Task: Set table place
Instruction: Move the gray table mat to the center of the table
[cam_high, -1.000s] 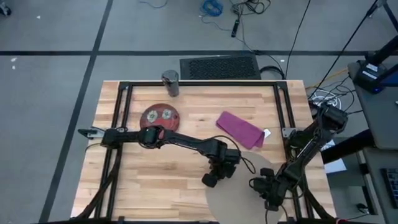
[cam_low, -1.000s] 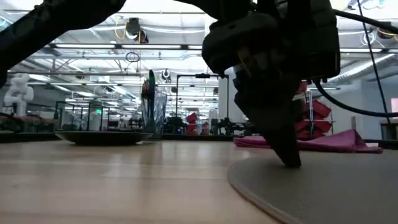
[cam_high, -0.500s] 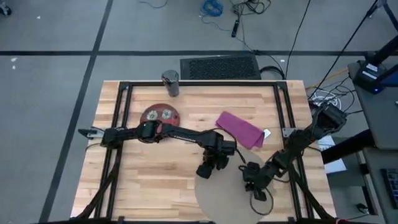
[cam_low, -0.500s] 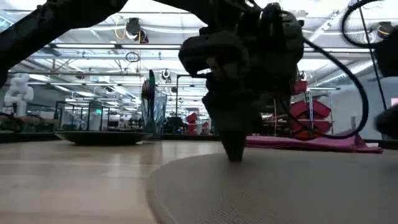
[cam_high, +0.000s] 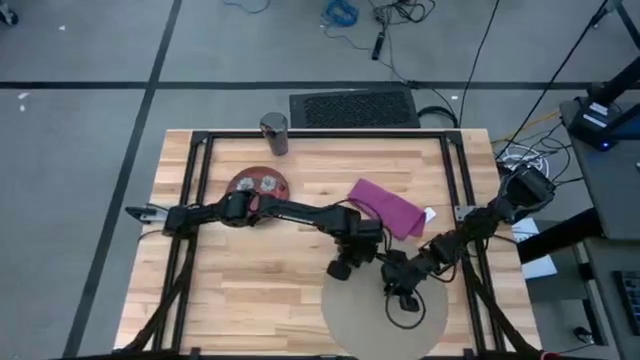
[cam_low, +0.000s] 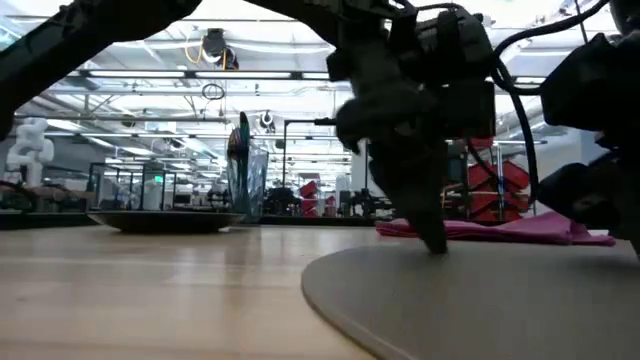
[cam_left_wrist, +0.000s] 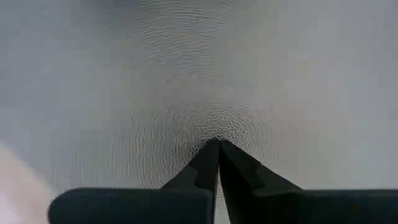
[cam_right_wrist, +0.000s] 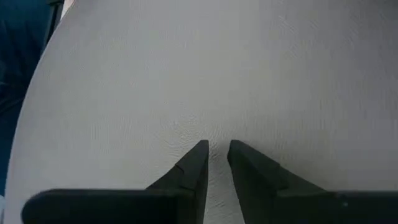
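Note:
A round beige mat (cam_high: 385, 318) lies flat at the near edge of the table (cam_high: 250, 290). My left gripper (cam_high: 342, 268) is shut, with its tips down on the mat's far left part; in the low view its fingers (cam_low: 432, 238) stand on the mat (cam_low: 480, 300). My right gripper (cam_high: 402, 292) is over the mat's middle with its fingers a narrow gap apart. A red plate (cam_high: 258, 185), a dark cup (cam_high: 274, 133) and a purple napkin (cam_high: 385, 208) lie farther back on the table. My left gripper presses its shut fingertips (cam_left_wrist: 217, 146) down on the mat's top face (cam_left_wrist: 217, 118), near its far left rim, coming steeply from above. The mat stays flat on the table. My right gripper sets both fingertips (cam_right_wrist: 198, 149) on the mat's top face (cam_right_wrist: 214, 124) near its middle, slanting down from the table's right. Nothing lies between the fingers.
The napkin lies just beyond the mat's far edge, close to both grippers. The plate and the cup stand at the far left. Black rails (cam_high: 462, 200) frame the tabletop. Bare wood (cam_high: 240, 300) lies left of the mat.
The mat has slid along the table toward its left edge, then a little back toward the right, staying flat. Both grippers have moved with it. My right gripper has gone toward the far and left edges, and my left gripper toward the far edge.

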